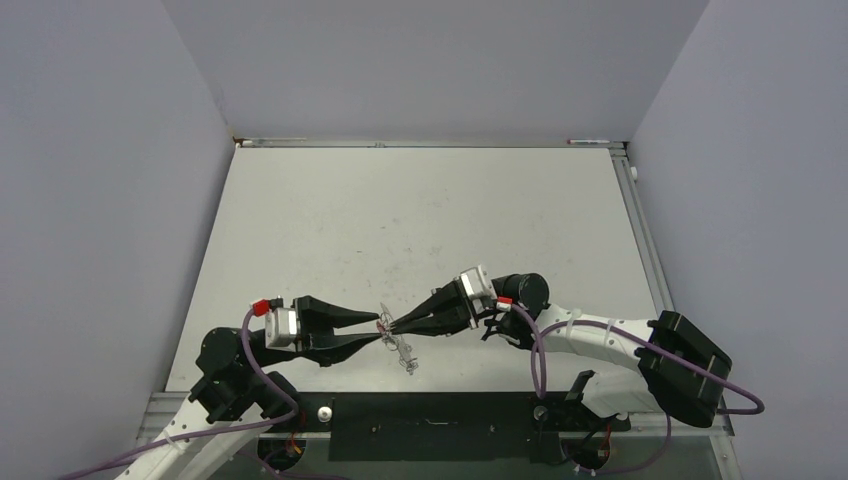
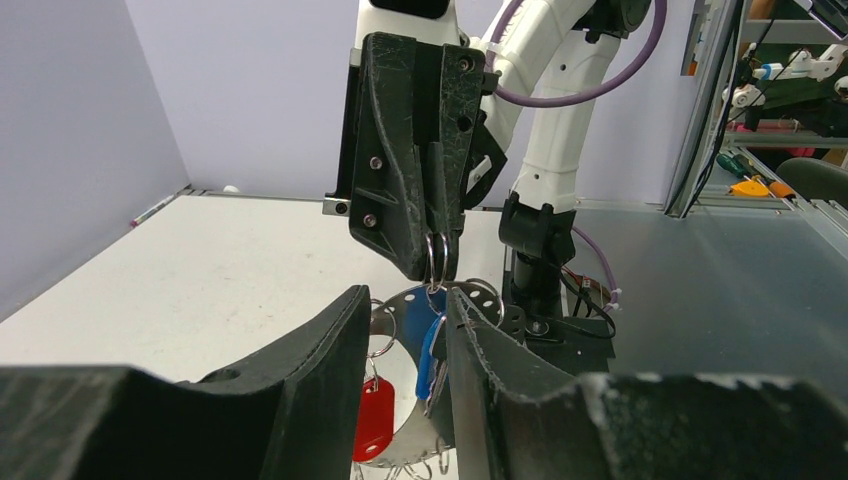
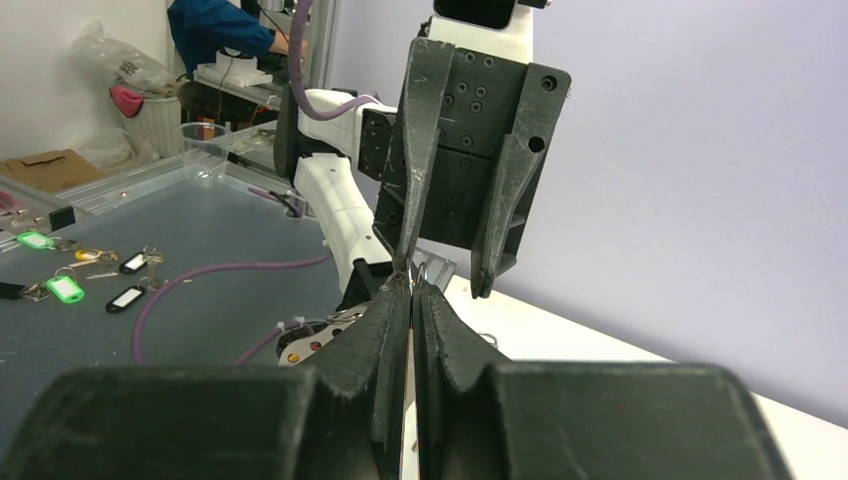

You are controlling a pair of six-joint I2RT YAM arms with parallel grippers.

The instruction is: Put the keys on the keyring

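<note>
One clear cup (image 3: pixel 205 150) stands on the dark side counter (image 3: pixel 200 230); I cannot see what is in it. Near it lie two green tags (image 3: pixel 65 290) and two black tags (image 3: pixel 127 298), with writing too small to read. Over the white counter (image 1: pixel 420 220) hang two tags, one red tag (image 2: pixel 373 420) and one blue tag (image 2: pixel 430 355), down at the keyring (image 2: pixel 398 312). The right gripper (image 2: pixel 437 268) is pinched tight on a little loop of the keyring. The left gripper (image 1: pixel 380 331) has its fingers apart on both sides of the keyring; I cannot tell if they squeeze it.

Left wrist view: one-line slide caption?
Right claw pinches a wire loop atop the keyring; red tag and blue tag hang inside the open left claw.
</note>
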